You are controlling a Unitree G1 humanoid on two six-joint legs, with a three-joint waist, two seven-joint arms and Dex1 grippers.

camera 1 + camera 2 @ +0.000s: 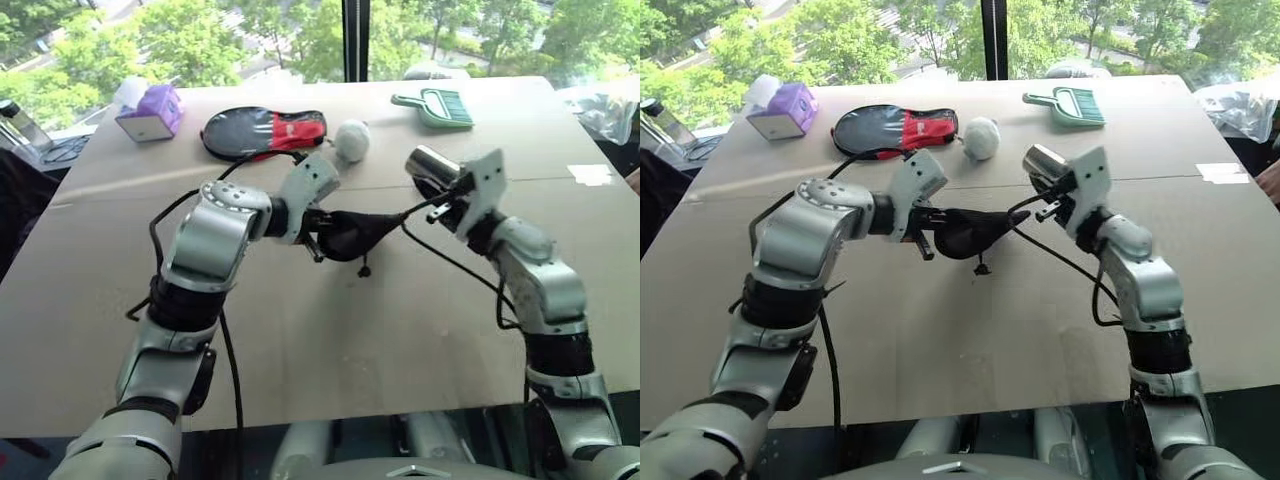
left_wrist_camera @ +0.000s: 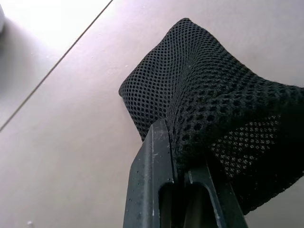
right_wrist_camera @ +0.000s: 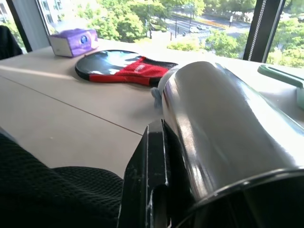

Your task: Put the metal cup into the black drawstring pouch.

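I see the metal cup [image 1: 432,165] held off the table in the right gripper [image 1: 440,195], whose fingers are clamped on its rim end. The cup is shiny silver, smooth-walled, slightly tapered, no handle; it lies nearly on its side, closed bottom pointing away from the wrist toward the far side of the table. In the right wrist view its polished wall [image 3: 223,128] mirrors the window light, and one black finger [image 3: 149,180] lies flat against it.

The black drawstring pouch [image 1: 355,233] hangs in the air from the left gripper [image 1: 318,240], pinched between closed fingers. It is an open-mesh black fabric, bunched and sagging away from the fingertips; the left wrist view shows the weave [image 2: 199,90] clearly, gathered where the fingers [image 2: 154,180] nip it. A thin black cable of the right arm loops past the pouch's tip, and a small toggle [image 1: 364,270] dangles below the pouch.

Pouch and cup are apart, the pouch lower than the cup and between the two grippers.

Beyond the grippers on the brown table [image 1: 330,340]: a white ball [image 1: 352,139], a black-and-red paddle cover [image 1: 263,131], a purple tissue box [image 1: 152,112], and a green dustpan brush [image 1: 435,107].
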